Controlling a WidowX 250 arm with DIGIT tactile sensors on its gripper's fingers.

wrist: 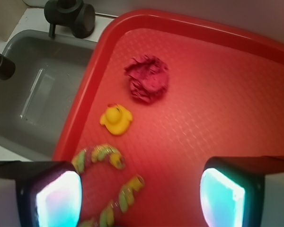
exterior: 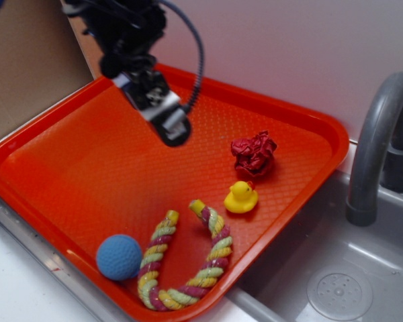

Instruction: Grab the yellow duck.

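Nearest the wrist lens sit the two fingers (wrist: 59,198) of the gripper (wrist: 139,194), spread wide with nothing between them, only bare tray (wrist: 217,104) floor and the curled ends of the braided rope toy (wrist: 109,182) showing in the gap. From that gap the yellow duck (wrist: 116,119) lies at about 11 o'clock in the wrist view, well apart from the fingers, close to the tray's rim on the sink (wrist: 33,94) side; the crumpled red ball (wrist: 147,79) sits just beyond it at 12 o'clock.

From outside, the gripper (exterior: 164,121) hangs above the tray's middle, clear of the surface, and the duck (exterior: 242,197) is toward 4 o'clock from it, just under the red crumple (exterior: 254,154) and beside the rope's yellow tip (exterior: 197,206). The blue ball (exterior: 119,257) rests well off at 7 o'clock.

The duck's body looks nearly round, so its long axis matters little; the move seems to turn on travelling toward the sink-side rim, then descending astride the duck without catching the rope.
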